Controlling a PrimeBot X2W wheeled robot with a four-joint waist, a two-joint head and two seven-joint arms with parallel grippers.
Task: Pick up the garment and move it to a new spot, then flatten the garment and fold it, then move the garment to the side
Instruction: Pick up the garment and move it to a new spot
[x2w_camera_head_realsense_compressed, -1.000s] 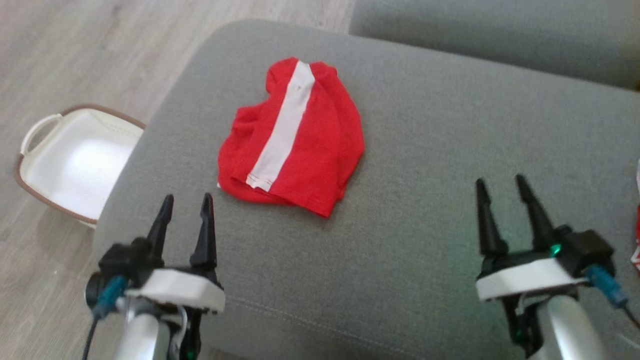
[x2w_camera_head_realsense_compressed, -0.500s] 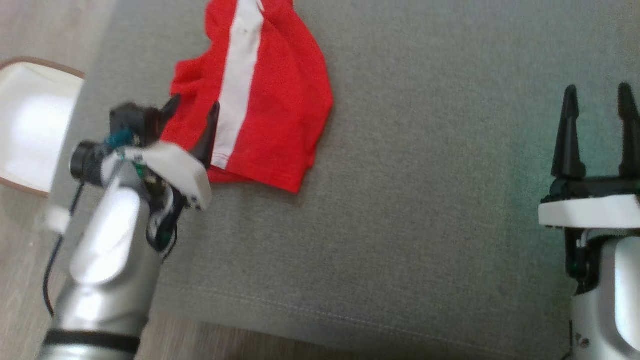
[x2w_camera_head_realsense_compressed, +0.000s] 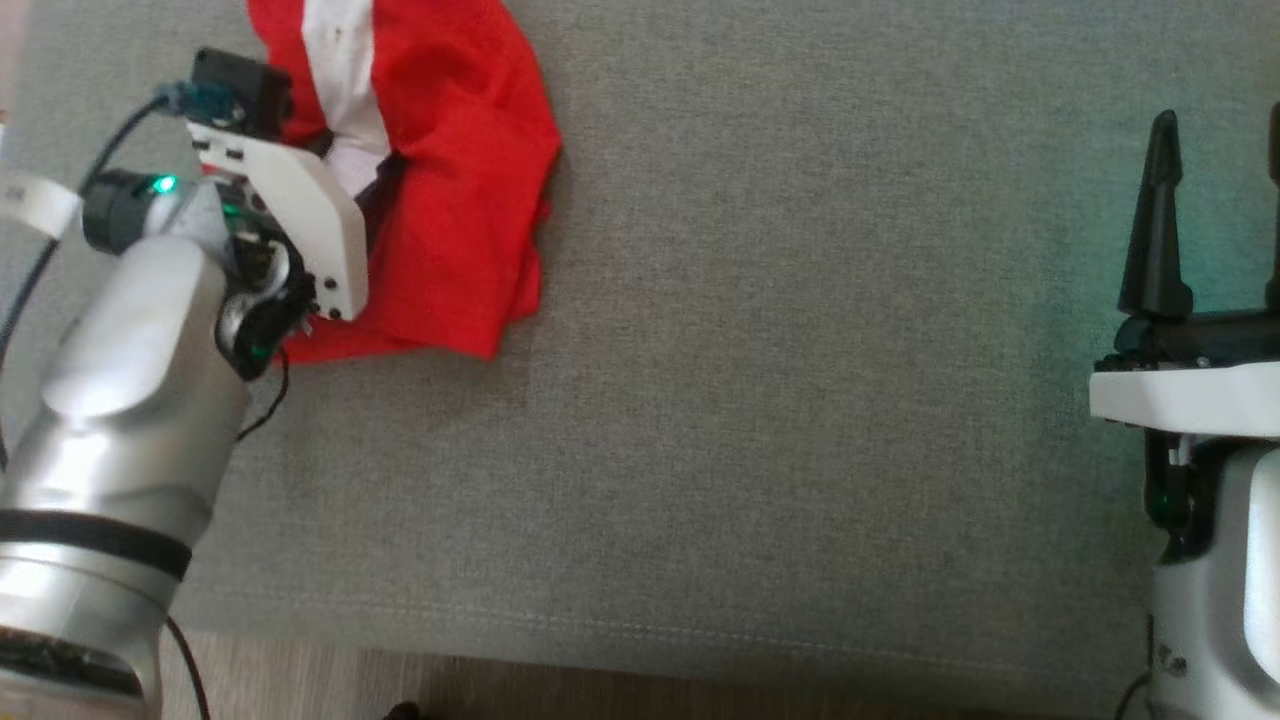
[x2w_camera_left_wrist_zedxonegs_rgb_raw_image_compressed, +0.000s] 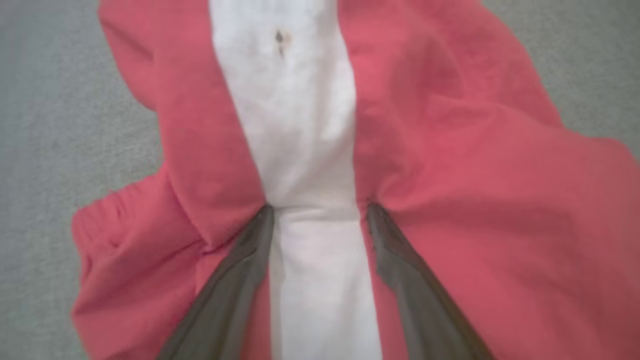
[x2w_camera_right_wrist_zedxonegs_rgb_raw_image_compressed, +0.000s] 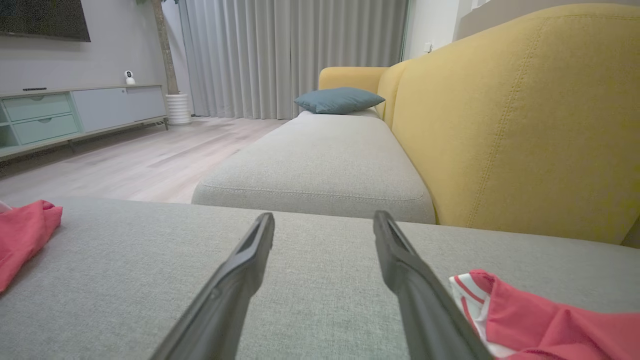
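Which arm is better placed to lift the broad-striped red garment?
Left arm: open jaws straddle the white stripe of the garment, tips touching cloth. The right arm holds open jaws far off.

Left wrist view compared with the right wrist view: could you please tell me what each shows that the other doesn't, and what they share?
Left wrist view: the open left gripper, fingers pressed into the red garment either side of its white stripe, which bears a small dark mark. Right wrist view: the open right gripper above the grey seat cushion, a yellow sofa back, a blue pillow, curtains and a second red-and-white garment. Both: the red garment and that cushion.
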